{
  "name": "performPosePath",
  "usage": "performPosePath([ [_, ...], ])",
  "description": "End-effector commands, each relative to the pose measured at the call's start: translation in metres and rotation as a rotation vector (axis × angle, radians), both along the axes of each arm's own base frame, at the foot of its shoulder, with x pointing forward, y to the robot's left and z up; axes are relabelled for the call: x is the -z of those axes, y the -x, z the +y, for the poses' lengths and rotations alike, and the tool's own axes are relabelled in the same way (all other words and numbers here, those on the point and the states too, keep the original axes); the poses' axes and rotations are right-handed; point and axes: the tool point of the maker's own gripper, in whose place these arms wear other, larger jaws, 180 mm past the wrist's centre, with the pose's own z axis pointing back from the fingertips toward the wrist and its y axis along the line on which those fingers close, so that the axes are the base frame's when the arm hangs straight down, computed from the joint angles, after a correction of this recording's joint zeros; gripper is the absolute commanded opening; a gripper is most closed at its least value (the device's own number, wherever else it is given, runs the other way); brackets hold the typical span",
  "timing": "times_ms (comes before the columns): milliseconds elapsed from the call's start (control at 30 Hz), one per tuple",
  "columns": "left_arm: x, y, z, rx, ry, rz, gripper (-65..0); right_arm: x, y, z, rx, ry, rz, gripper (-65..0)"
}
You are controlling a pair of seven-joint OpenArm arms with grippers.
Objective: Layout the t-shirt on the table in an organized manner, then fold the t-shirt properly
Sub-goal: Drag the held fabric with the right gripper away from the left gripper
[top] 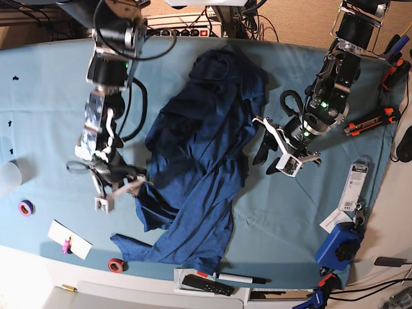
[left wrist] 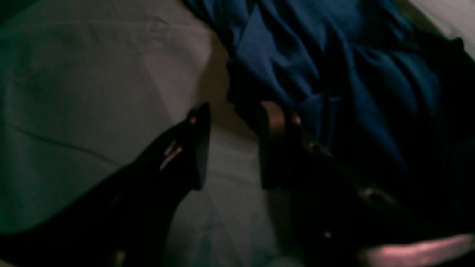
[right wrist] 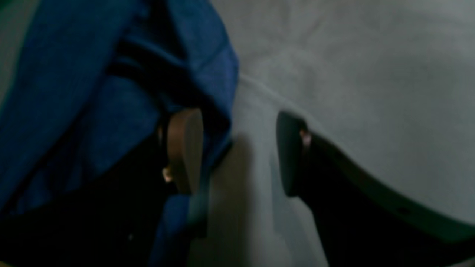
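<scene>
**Q:** Where is the t-shirt (top: 193, 161)?

**A:** It lies crumpled down the middle of the desk (top: 51, 96), a long dark blue heap on the light teal cloth. One end reaches toward the far edge, the other trails down to the near edge, where a black remote (top: 206, 284) and a marker (top: 239, 279) lie just beside it.

**Q:** And your arms?

**A:** One on each side of the shirt. My right fingers (top: 119, 187) are low at its edge, on the base view's left. They stand wide apart: in the right wrist view one finger (right wrist: 184, 148) is against a fold of blue fabric (right wrist: 74, 92), the other over bare cloth, with nothing clamped between them.

**Q:** The left?

**A:** My left fingers (top: 275, 149) are at the opposite edge of the shirt, also apart. In the left wrist view one fingertip (left wrist: 274, 122) is at the border of the blue folds (left wrist: 334, 74) and the other is over the bare desk. The view is dark and blurred, so I cannot tell whether the fabric is actually touched. Nothing sits between the two.

**Q:** Anything else around?

**A:** A purple tape roll (top: 26, 207), a red one (top: 116, 264) and a white card (top: 69, 239) near the front left; a blue tool (top: 340, 248) and orange-handled cutters (top: 368, 121) on the other side.
</scene>
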Motion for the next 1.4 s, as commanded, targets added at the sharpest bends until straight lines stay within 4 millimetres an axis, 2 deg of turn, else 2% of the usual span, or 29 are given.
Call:
performPosePath([
  [0,-0.017,-0.009,0.001,-0.002,0.021,-0.055,-42.2,-0.021,-0.021,-0.002,0.006,0.000,-0.066,-33.6],
  [167,-0.018,-0.009,0.001,-0.002,0.022,-0.056,-42.2,-0.007,-0.045,0.004,0.009,-0.037,-0.038,-33.7],
  [200,-0.018,-0.009,0.001,-0.002,0.022,-0.056,-42.2,-0.004,-0.048,0.004,0.007,-0.022,-0.029,-35.4],
  [233,-0.018,-0.009,0.001,-0.002,0.022,-0.056,-42.2,0.001,-0.049,0.003,0.002,-0.002,-0.010,-42.0],
  [300,-0.018,-0.009,0.001,-0.002,0.021,-0.055,-42.2,0.008,-0.047,0.005,-0.025,0.021,0.023,-63.8],
  [467,-0.015,-0.009,0.002,-0.006,0.018,-0.048,-42.2,0.019,-0.027,0.010,-0.094,0.013,0.151,-65.0],
  [567,-0.004,-0.008,0.006,-0.016,0.009,-0.023,-42.2,0.002,-0.014,-0.002,-0.104,0.066,0.118,-65.0],
  [733,0.018,-0.007,0.016,-0.041,-0.003,0.027,-42.2,-0.049,0.026,-0.036,-0.076,0.239,0.017,-65.0],
  [833,0.020,-0.007,0.017,-0.049,0.018,0.036,-42.2,-0.062,0.061,-0.056,-0.068,0.348,0.052,-65.0],
  [933,0.018,-0.008,0.016,-0.054,0.044,0.038,-42.2,-0.056,0.095,-0.082,-0.047,0.475,0.119,-65.0],
  [1100,0.018,-0.007,0.016,-0.055,0.050,0.041,-42.2,-0.023,0.154,-0.125,0.014,0.617,0.336,-65.0],
  [1167,0.017,-0.008,0.016,-0.054,0.051,0.041,-42.2,-0.016,0.174,-0.141,0.051,0.669,0.402,-65.0],
  [1267,0.017,-0.008,0.016,-0.054,0.051,0.041,-42.2,-0.014,0.196,-0.165,0.118,0.747,0.452,-65.0],
  [1367,0.017,-0.004,0.010,-0.019,0.057,0.042,-42.2,-0.021,0.209,-0.186,0.208,0.806,0.455,-65.0],
])
